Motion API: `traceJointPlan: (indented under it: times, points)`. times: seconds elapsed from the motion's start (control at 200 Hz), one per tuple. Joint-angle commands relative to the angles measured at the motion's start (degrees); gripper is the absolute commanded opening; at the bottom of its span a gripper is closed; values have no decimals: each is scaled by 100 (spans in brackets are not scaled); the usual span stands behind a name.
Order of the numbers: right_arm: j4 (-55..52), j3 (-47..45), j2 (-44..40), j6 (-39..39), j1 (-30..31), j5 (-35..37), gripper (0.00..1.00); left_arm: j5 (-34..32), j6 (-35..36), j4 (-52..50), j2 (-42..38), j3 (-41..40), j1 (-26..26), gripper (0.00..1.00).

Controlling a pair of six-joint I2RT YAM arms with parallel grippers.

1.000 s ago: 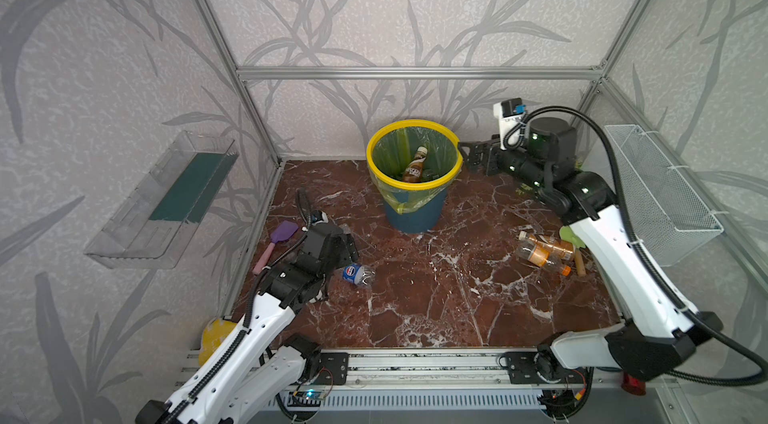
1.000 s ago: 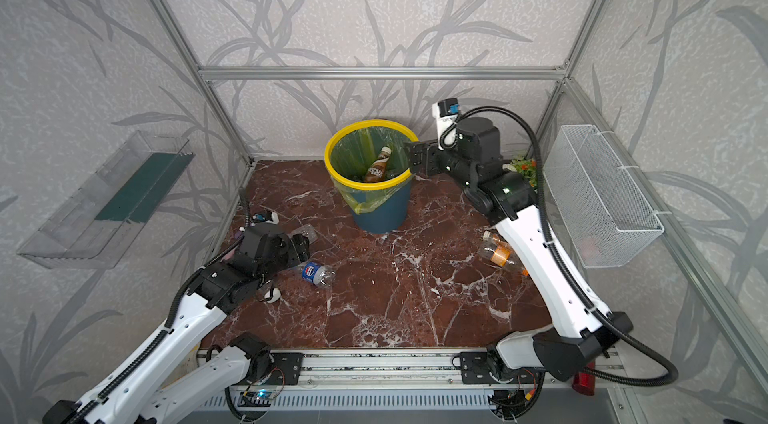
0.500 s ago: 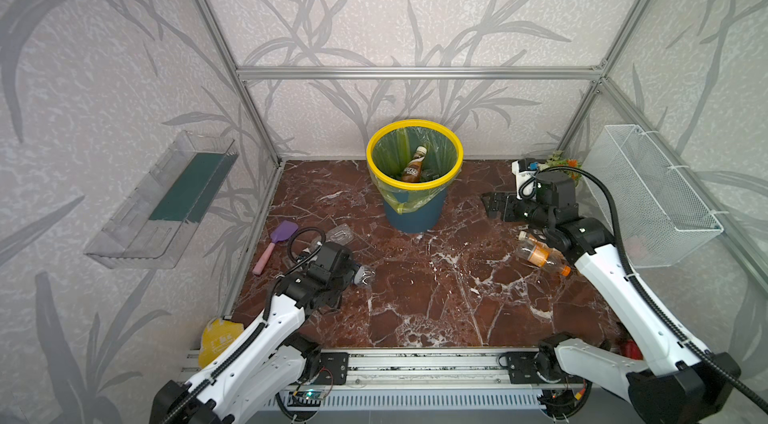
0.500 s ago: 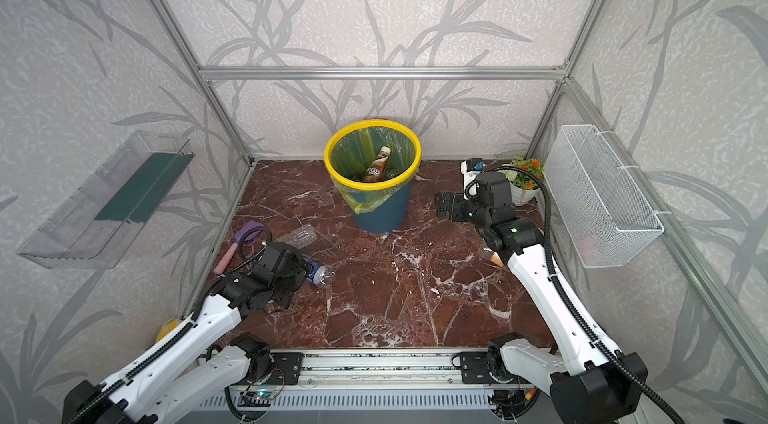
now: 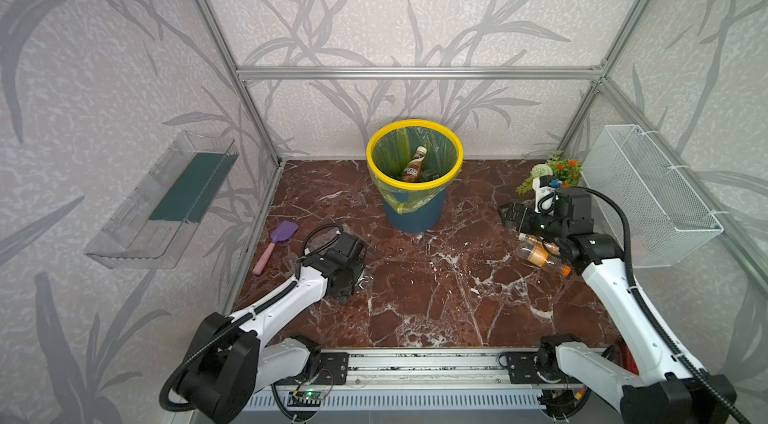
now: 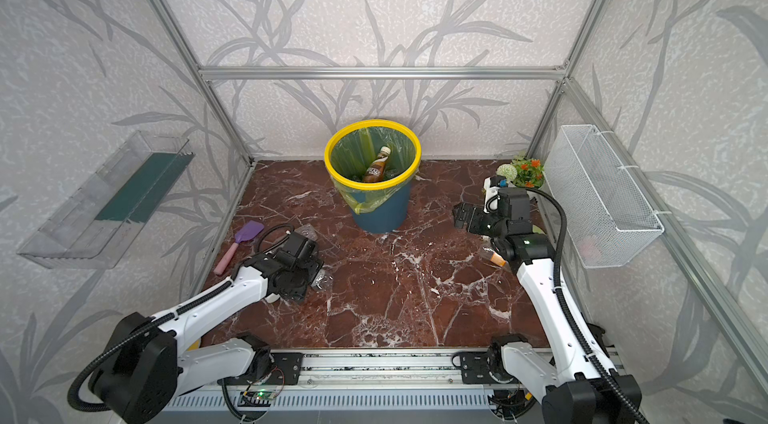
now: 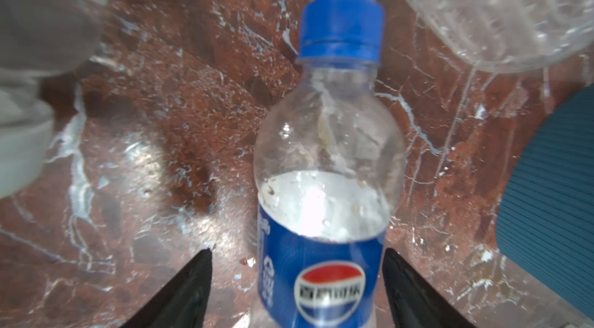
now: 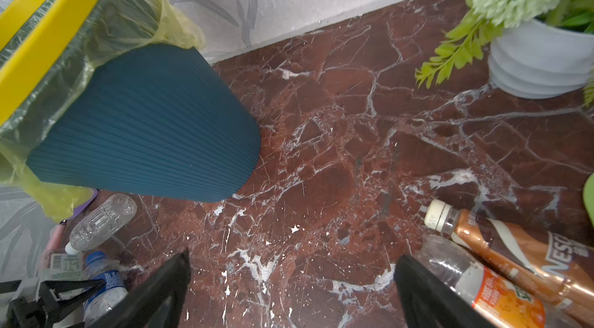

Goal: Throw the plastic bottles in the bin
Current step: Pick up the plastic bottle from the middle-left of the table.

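The bin [image 5: 415,214] [image 6: 380,214] stands at the back middle, and a brown bottle [image 5: 415,164] leans inside it. My left gripper [image 7: 297,252] is open and low over the floor. Its fingers straddle a lying clear bottle with a blue cap and blue label [image 7: 324,156]; there is a gap on one side. In both top views the wrist hides most of that bottle. My right gripper [image 8: 292,262] [image 5: 513,214] is open over bare floor. Beside it lie an orange-label bottle [image 8: 488,291] [image 5: 540,255] and a brown bottle [image 8: 520,252]. Another clear bottle [image 8: 103,222] lies near the left arm.
A purple spatula [image 5: 282,235] lies by the left wall. A potted plant [image 5: 548,172] stands in the back right corner, close behind the right wrist. A white wire basket [image 5: 648,201] hangs on the right wall and a clear tray [image 5: 166,197] on the left wall.
The right arm has come away from the bin rim and dropped to the right side, beside the two bottles. The left gripper has lowered over the blue-label bottle.
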Motion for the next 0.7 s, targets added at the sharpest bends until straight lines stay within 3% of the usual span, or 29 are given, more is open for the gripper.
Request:
traceJointPlan:
  times: [0.0, 0.235, 0.395, 0.695]
  points:
    - [216, -61, 30, 121, -27, -255, 99, 93, -160, 32, 330, 268, 71, 83]
    - [298, -201, 88, 154, -44, -249, 99, 134, 161, 126, 782, 417, 75, 79]
    - [345, -284, 92, 193, -45, -235, 99, -25, 480, -6, 671, 329, 100, 65]
    - [436, -446, 80, 295, -43, -238, 97, -769, 2185, -1090, -265, 1202, 100, 61]
